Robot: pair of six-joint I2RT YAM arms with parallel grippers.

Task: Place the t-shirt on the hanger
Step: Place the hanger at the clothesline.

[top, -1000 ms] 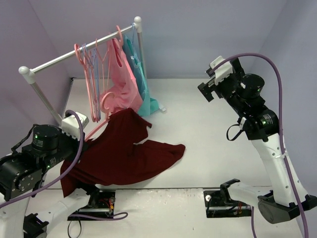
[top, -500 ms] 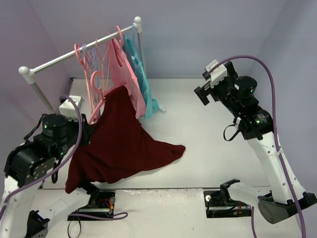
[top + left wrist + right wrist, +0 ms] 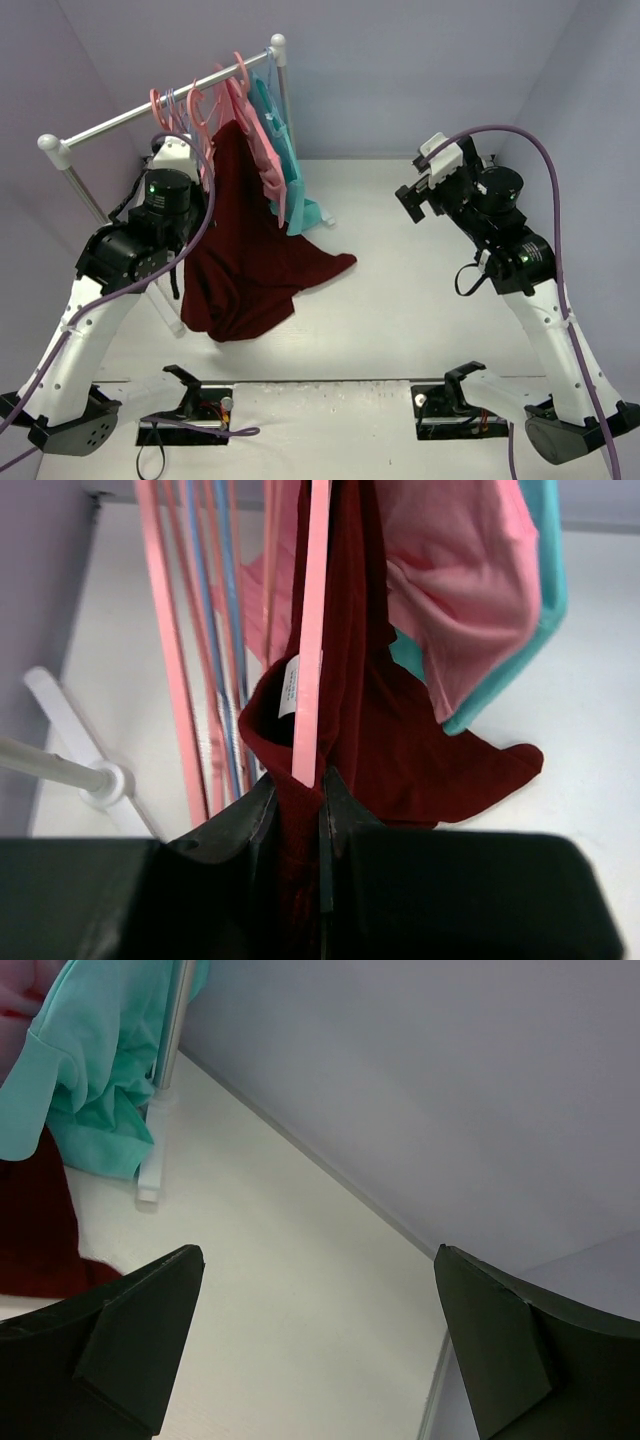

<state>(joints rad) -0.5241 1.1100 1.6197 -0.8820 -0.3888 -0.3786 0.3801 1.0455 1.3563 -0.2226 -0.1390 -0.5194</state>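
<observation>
While left gripper (image 3: 298, 792) clamps hanger (image 3: 312, 630) with t-shirt (image 3: 400, 740), bar running straight out from it, beside rail (image 3: 110, 118), right gripper (image 3: 318, 1260) gapes empty, well apart

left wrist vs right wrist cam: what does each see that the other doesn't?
Left wrist only: left gripper shut on the hanger, the white label on the t-shirt, the pink garment. Right wrist only: right gripper open and empty, the rack post next to the teal garment. Both: the t-shirt and the teal garment.
</observation>
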